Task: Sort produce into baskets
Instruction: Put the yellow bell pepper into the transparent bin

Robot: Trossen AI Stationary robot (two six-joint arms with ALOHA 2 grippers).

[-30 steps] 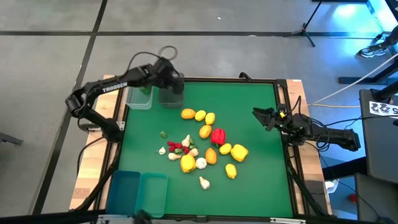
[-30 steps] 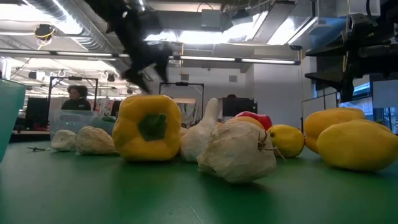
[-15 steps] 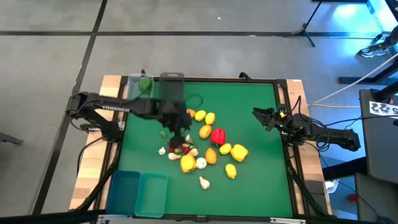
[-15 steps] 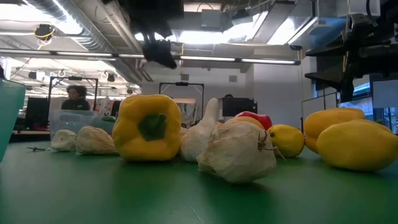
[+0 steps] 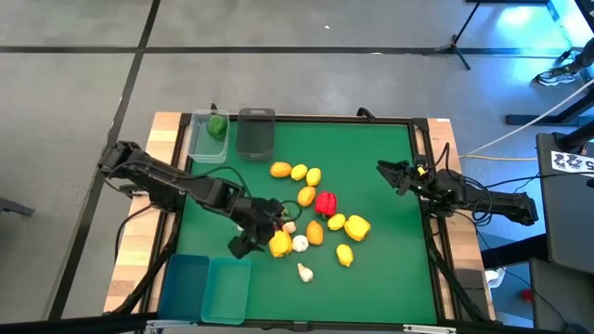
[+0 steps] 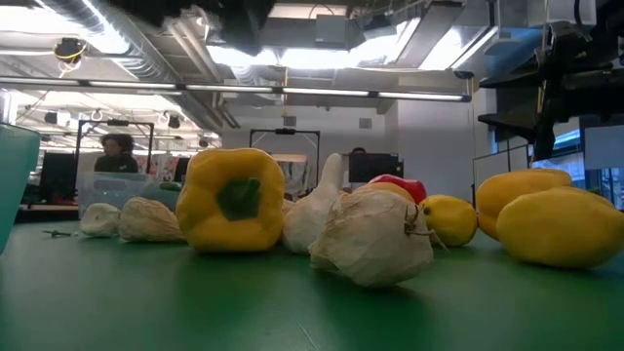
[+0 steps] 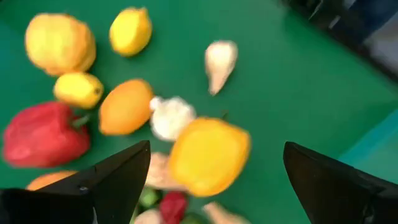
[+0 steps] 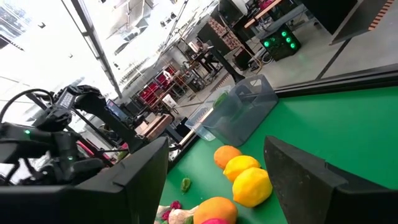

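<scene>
worktop: green felt-like mat [image 5: 380,186] in a black frame
room: grey floor around it, open office with ceiling lights behind
produce: loose pile of lemons, oranges, peppers and garlic [image 5: 311,223] around the centre
baskets: two clear plastic bins [image 5: 232,137] at 11 o'clock, two teal ones [image 5: 206,288] at 7
left gripper [image 5: 255,237]: fingers wide apart, over the pile's 8 o'clock edge, nothing held
right gripper [image 5: 385,172]: at 3 o'clock, fingers apart, empty

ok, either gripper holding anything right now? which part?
Nothing held. Left gripper is open above the yellow pepper in the pile; right gripper waits open and empty at the table's right edge.
</scene>
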